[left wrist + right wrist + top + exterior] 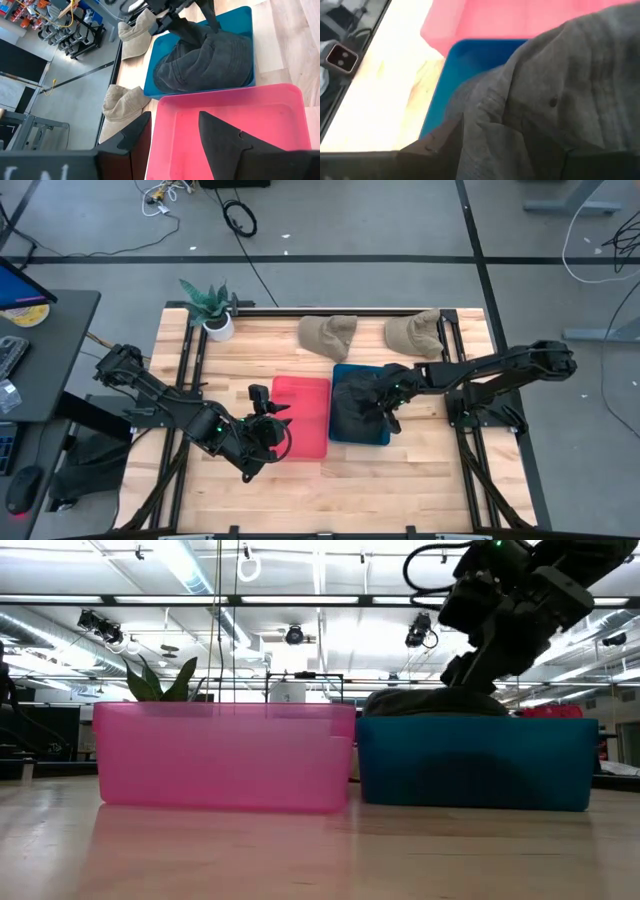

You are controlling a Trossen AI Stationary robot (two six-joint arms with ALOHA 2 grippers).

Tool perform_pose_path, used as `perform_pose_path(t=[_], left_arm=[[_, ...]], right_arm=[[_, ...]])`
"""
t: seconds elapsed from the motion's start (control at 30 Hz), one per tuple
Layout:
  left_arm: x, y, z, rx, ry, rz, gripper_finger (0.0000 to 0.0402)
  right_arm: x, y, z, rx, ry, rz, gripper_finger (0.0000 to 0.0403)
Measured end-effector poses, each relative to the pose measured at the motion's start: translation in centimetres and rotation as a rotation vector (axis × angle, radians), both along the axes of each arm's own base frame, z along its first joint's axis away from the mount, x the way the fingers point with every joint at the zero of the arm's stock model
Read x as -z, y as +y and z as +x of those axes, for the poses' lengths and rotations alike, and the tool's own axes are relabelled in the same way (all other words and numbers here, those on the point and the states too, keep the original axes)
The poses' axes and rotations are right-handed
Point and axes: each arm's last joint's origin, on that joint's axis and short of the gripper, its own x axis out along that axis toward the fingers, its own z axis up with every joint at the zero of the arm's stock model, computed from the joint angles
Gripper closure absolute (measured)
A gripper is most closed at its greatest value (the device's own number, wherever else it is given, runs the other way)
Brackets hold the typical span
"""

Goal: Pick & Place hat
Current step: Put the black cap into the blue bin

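Note:
A dark grey hat (355, 408) lies heaped in the blue bin (352, 368), its crown rising above the rim (430, 700). My right gripper (388, 394) reaches in from the table's right, just above it. Its fingers are open in the right wrist view, and the hat's cloth (545, 100) fills the gap between them. My left gripper (272, 416) hovers open at the left side of the pink bin (300, 420); in the left wrist view its fingers (175, 135) frame that bin's inside (225, 107). Two tan hats (327, 335) (415, 332) lie near the far edge. My right gripper comes at the dark hat's raised crown (490, 115) from above, slanting in from the table's right, with its open fingers on either side of the heaped cloth. The cloth lies against one finger (437, 142). The hat rests in the blue bin and is not lifted.
The pink and blue bins stand side by side at mid-table. A potted plant (212, 308) is at the far left corner. Black frame rails run along both table sides. Bare wood lies in front of the bins toward the near edge (340, 480).

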Motion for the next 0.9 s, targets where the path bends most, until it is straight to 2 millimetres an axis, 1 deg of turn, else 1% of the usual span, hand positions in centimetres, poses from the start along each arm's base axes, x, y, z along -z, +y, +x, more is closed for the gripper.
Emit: perform_pose_path(t=[0.13,0.33,0.43,0.57,0.73,0.8,0.9], left_arm=[[0.0,0.0,0.0,0.0,0.0,0.0,0.0232],[0.0,0.0,0.0,0.0,0.0,0.0,0.0232],[0.0,0.0,0.0,-0.001,0.0,0.0,0.0232],[0.0,0.0,0.0,-0.004,-0.003,0.003,0.0232],[0.0,0.0,0.0,-0.005,-0.004,0.004,0.0232],[0.0,0.0,0.0,-0.005,-0.004,0.004,0.0232],[0.0,0.0,0.0,-0.005,-0.004,0.004,0.0232]], right_arm=[[-0.8,-0.2,0.0,0.05,-0.064,-0.06,0.0201],[-2.1,-0.4,1.1,0.072,-0.251,-0.199,0.0211],[-2.0,-0.5,1.5,0.094,-0.276,-0.244,0.0216],[-0.8,-0.7,2.0,0.115,-0.225,-0.278,0.0221],[1.0,-0.9,3.1,0.097,-0.2,-0.316,0.0223],[1.9,-1.1,3.3,0.11,-0.155,-0.313,0.0223],[3.5,-1.6,3.3,0.15,-0.036,-0.269,0.0223]])
